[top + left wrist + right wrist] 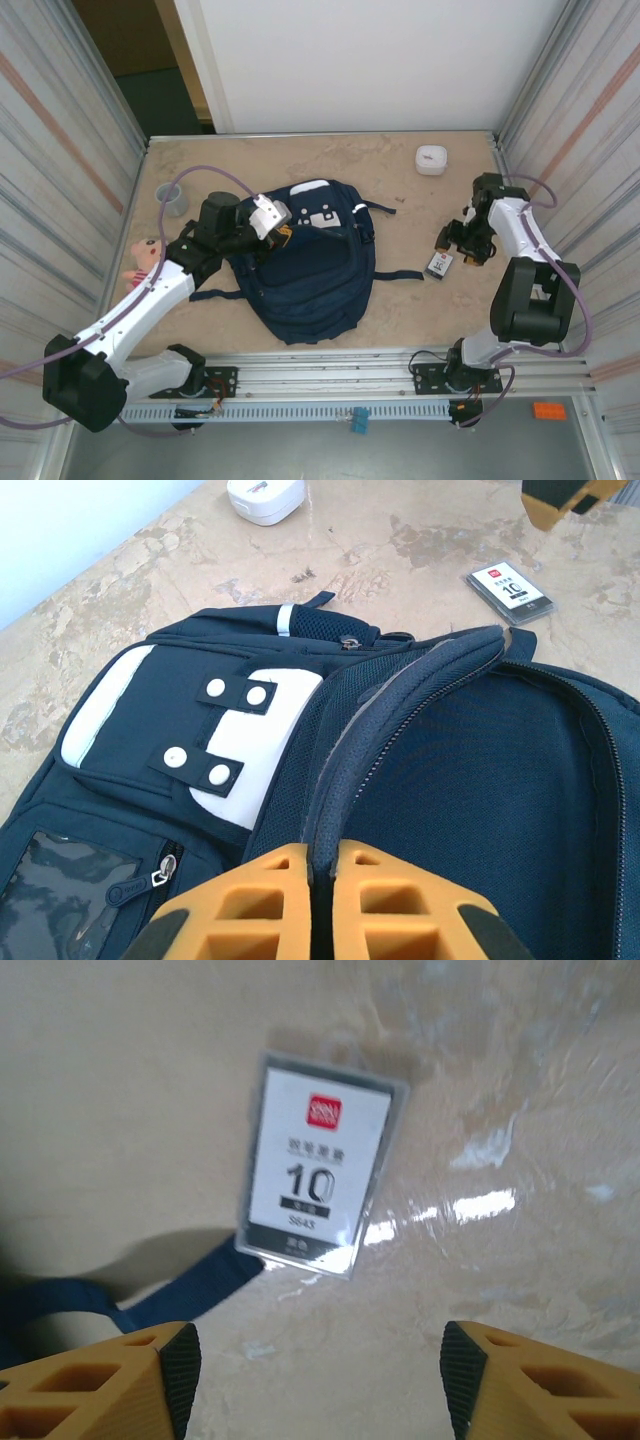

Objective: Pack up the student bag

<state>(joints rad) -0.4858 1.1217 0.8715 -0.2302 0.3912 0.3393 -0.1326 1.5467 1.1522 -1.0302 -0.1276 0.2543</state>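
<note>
The student bag (305, 265), navy with white patches near its top, lies flat in the middle of the table. My left gripper (275, 232) is shut on the padded rim of the bag's main opening (400, 695), and its orange fingers (250, 900) pinch that edge. The unzipped opening gapes to the right of the rim. A small clear packet with a white "10" label (440, 264) lies on the table right of the bag. My right gripper (320, 1370) hovers just short of that packet (322, 1165), jaws wide apart and empty.
A dark bag strap (400, 275) runs toward the packet and touches its corner (120, 1305). A white case (431, 159) sits at the back right. A grey cup (174, 199) and a pink plush toy (143, 255) lie at the left edge.
</note>
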